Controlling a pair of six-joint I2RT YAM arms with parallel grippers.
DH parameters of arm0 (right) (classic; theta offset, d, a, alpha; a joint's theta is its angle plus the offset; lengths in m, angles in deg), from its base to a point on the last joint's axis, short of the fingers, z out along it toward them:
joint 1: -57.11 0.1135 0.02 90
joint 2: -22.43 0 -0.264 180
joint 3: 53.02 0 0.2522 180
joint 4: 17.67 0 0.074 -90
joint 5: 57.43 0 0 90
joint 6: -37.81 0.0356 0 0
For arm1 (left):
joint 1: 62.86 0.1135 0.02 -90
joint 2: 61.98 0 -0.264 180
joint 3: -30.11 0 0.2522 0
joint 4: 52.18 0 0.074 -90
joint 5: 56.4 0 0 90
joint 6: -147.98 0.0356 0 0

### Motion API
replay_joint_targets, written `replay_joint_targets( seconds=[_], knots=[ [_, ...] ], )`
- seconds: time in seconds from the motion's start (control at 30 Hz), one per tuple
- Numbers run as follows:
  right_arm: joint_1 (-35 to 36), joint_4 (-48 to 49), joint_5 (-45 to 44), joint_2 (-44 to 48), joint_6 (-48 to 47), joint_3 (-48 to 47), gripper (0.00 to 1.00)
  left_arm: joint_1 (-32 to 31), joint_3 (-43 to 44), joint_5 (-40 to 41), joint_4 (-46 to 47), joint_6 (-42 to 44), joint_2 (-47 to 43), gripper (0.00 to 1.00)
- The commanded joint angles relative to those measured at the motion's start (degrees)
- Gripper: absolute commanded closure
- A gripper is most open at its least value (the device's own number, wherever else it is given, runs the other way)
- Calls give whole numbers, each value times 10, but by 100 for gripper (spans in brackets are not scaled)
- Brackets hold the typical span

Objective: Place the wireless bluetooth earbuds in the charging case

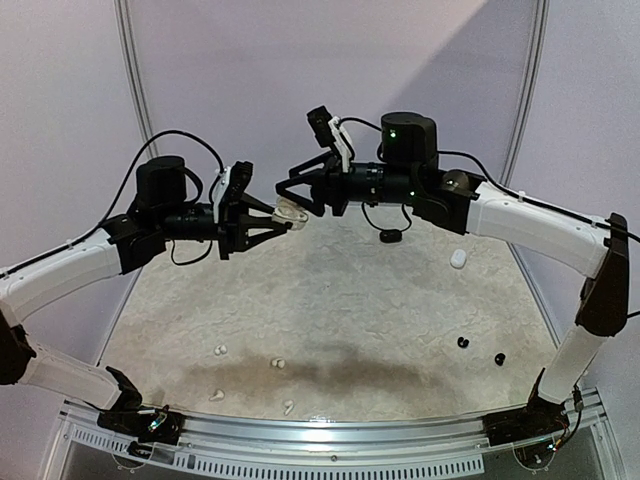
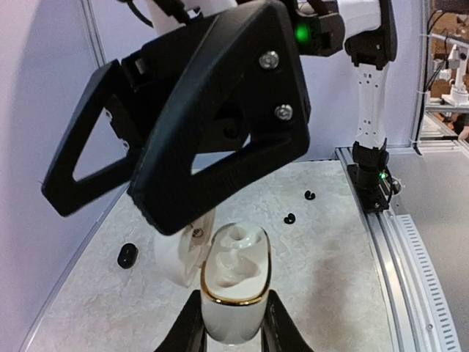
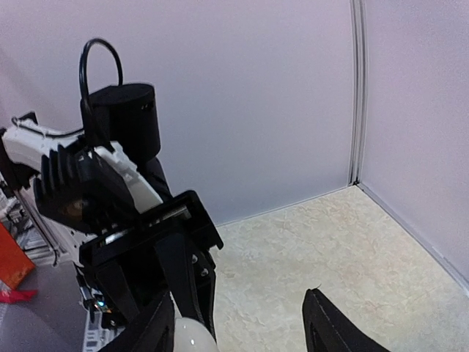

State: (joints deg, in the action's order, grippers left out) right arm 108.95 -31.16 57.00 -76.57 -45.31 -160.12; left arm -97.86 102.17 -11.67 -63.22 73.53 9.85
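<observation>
Step in hand: judged to be readying the open case; no bud is picked up yet.
Left gripper [image 2: 234,334]: its fingers are clamped on the lower body of the glossy white pebble-shaped charging case with a gold rim [image 2: 233,282]. It holds the case in the air above the far part of the pale mottled worktop [image 1: 380,310].
Right gripper [image 1: 288,192]: its fingers are apart with nothing held between them, and it hovers right over the case mouth.
Hinged white lid [image 2: 178,257]: swung open to one side, under the right fingers. Whether a finger touches it cannot be told.
Case interior: white moulded wells; no seated bud can be made out.
Doing it well: keep the left clamp firm and the mouth facing up. Press the lid fully back without levering the case out of the grip. The buds look tiny and smooth, so pinch each one lightly across its widest part. Turn it to match its well before letting go.
White bean-shaped earbuds [image 1: 220,350]: four, scattered on the near left-centre of the worktop.
Black bean-shaped earbuds [image 1: 462,342]: two, close together at near right.
Cases: three. One is the held case, one is a black rounded case [image 1: 391,236] at the far centre, and one is a white rounded case [image 1: 458,258] just right of it.
</observation>
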Motion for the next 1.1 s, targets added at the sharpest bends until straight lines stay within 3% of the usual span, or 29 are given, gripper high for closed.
replay_joint_targets(
  seconds=[0.0, 0.23, 0.33, 0.47, 0.6, 0.67, 0.9, 1.07],
  knots=[
    [-7, -16, 27, -22, 17, -42, 35, -8, -34, 28, 53, -102, -8, 100],
    [-8, -16, 33, -35, 41, -86, 25, -6, -59, 109, 81, -149, -11, 100],
    [-11, -32, -12, -31, 58, -97, 23, 0, -71, 156, 91, -171, -17, 100],
    [-18, -144, -157, -38, 85, -130, 24, 17, -92, 253, 101, -194, -32, 100],
    [-18, -310, -255, -81, 132, -173, 35, 31, -110, 359, 80, -194, -60, 100],
    [-15, -393, -242, -116, 156, -196, 38, 41, -123, 387, 64, -189, -77, 100],
    [49, -532, -237, -185, 209, -198, 40, 70, -207, 413, 67, -187, -168, 100],
    [131, -642, -262, -253, 248, -253, 33, 70, -266, 413, 88, -186, -219, 100]
  ],
)
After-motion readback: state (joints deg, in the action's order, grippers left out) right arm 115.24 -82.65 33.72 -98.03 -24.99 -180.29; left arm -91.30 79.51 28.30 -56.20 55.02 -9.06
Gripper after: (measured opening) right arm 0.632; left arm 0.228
